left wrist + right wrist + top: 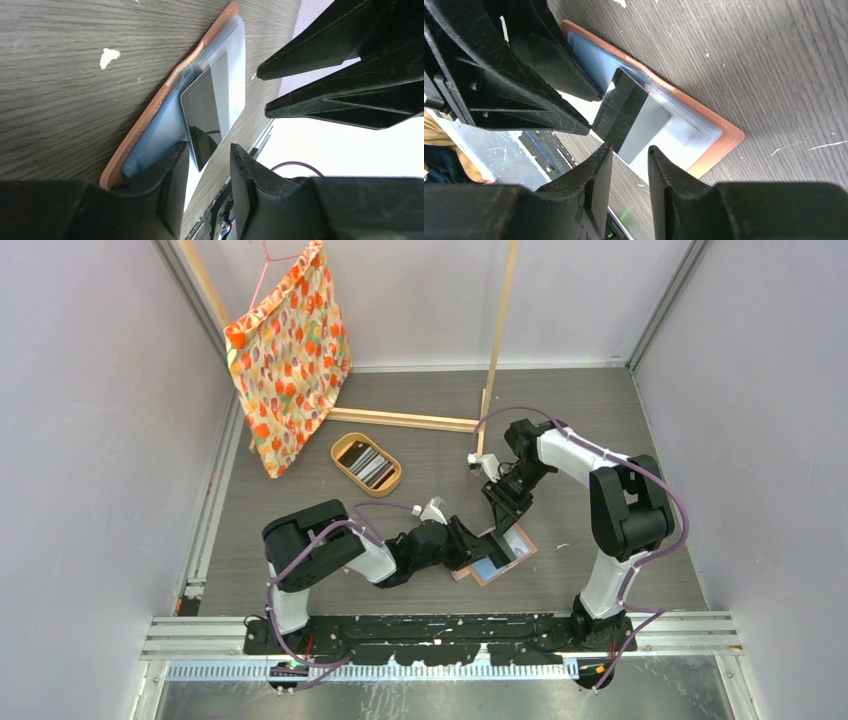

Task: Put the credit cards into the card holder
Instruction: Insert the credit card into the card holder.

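The card holder [524, 551] lies open on the table, a brown leather wallet [719, 142] with glossy pockets. A grey credit card [644, 125] sits partly inside one pocket, its dark end sticking out. In the left wrist view the same card [210, 107] slants out of the holder [150, 115]. My left gripper [207, 165] is open, with the card's corner just ahead of its fingertips and not pinched. My right gripper [629, 160] hovers open over the same card, not gripping it. More credit cards [366, 461] lie in the oval tray.
The tan oval tray [337, 452] stands behind the holder, to the left. A patterned orange cloth [290, 355] hangs on a hanger at the back left, beside a wooden frame [405, 420] and an upright post [498, 330]. Both arms crowd round the holder.
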`<state>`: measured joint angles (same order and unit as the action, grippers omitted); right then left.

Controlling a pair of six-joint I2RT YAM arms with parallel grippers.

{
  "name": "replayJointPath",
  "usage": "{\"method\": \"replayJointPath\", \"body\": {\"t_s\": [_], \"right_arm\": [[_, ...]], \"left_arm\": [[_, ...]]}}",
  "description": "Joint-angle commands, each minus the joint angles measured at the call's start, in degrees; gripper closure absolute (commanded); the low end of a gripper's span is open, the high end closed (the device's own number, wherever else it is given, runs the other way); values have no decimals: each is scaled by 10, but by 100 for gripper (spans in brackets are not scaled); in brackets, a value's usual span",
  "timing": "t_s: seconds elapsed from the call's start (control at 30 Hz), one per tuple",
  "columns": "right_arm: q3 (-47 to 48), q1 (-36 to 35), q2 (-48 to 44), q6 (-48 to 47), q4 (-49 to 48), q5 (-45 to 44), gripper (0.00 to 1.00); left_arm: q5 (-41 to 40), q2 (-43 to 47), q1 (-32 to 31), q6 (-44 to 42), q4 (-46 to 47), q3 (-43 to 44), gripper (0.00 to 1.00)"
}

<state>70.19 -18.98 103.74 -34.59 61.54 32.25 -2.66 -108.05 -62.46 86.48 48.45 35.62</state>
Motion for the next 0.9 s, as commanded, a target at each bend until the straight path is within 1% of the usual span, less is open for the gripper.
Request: {"method": "replayJointPath", "body": {"t_s": [0.0,0.13,0.43,0.5,0.57,0.67,0.73,0.8,0.83,0.87], "right_arm": [[16,4,-20,-1,1,15,63],[15,6,-23,0,2,18,63],[15,13,-34,-2,1,23,63],[13,19,-40,-4,1,28,63],[11,26,-50,-10,1,37,64],[3,35,-70,-33,6,56,64],[-6,36,-88,-57,10,68,64],[-20,35,-106,-93,22,90,69],[-27,35,-112,-117,34,103,75],[-36,34,-117,-148,47,116,82]], "left_arm": [[15,8,4,-22,-29,4,65],[24,0,4,-27,-33,19,72],[59,-29,9,-39,-16,60,75],[59,-20,10,-48,-12,58,74],[55,-2,11,-62,-14,48,70],[50,41,13,-88,-29,23,66],[46,79,15,-117,-46,3,66],[37,129,16,-163,-83,-17,65],[31,158,16,-188,-116,-24,65],[22,192,16,-218,-151,-27,65]]}}
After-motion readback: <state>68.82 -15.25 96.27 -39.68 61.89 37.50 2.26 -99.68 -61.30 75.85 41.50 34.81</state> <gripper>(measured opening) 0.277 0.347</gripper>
